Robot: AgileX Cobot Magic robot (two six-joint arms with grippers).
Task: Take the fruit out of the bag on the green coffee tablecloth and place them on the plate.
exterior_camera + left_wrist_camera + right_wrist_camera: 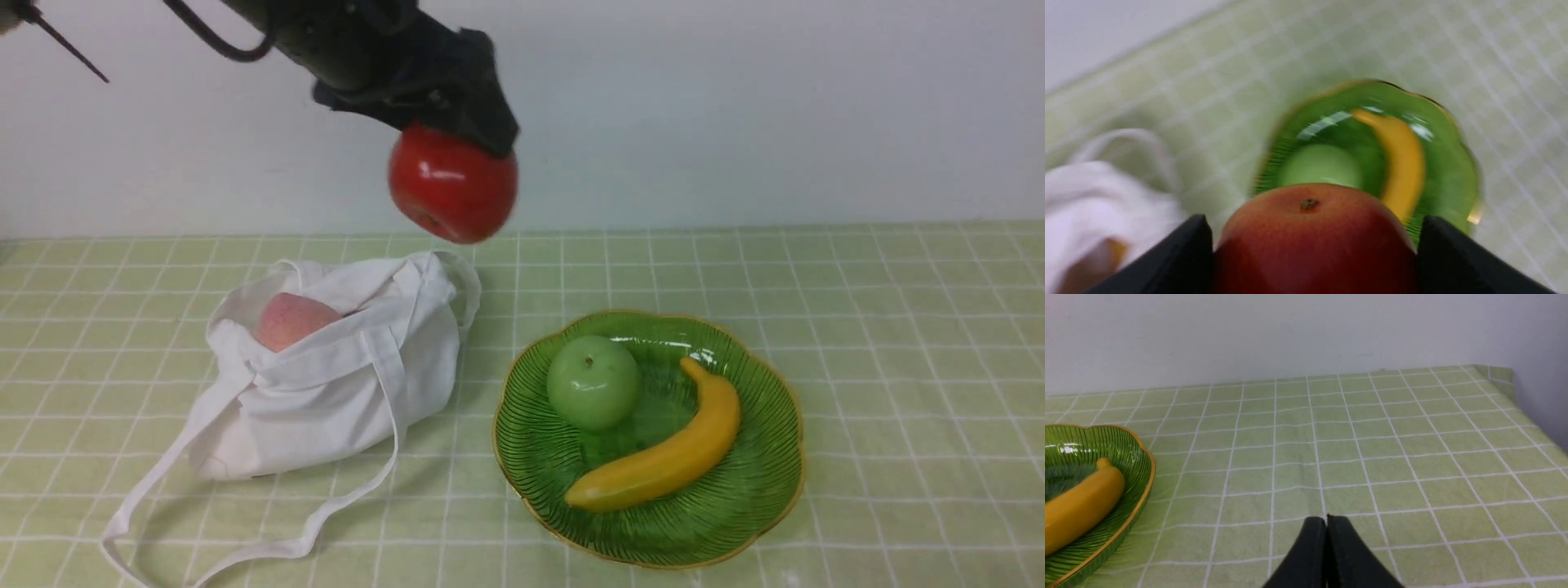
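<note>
My left gripper (457, 155) is shut on a glossy red apple (451, 184), held high in the air between the bag and the plate. In the left wrist view the red apple (1314, 241) fills the space between both black fingers (1180, 257). The white cloth bag (343, 367) lies on the green checked tablecloth (898, 327) at left, with a pale pink-peach fruit (292, 319) showing in its mouth. The green glass plate (759, 482) holds a green apple (593, 381) and a banana (665, 453). My right gripper (1326, 518) is shut and empty, low over the cloth right of the plate (1133, 457).
The bag's long strap handles (245, 523) trail over the cloth toward the front edge. A white wall (735, 106) runs along the back of the table. The tablecloth's far right corner (1498, 373) shows in the right wrist view.
</note>
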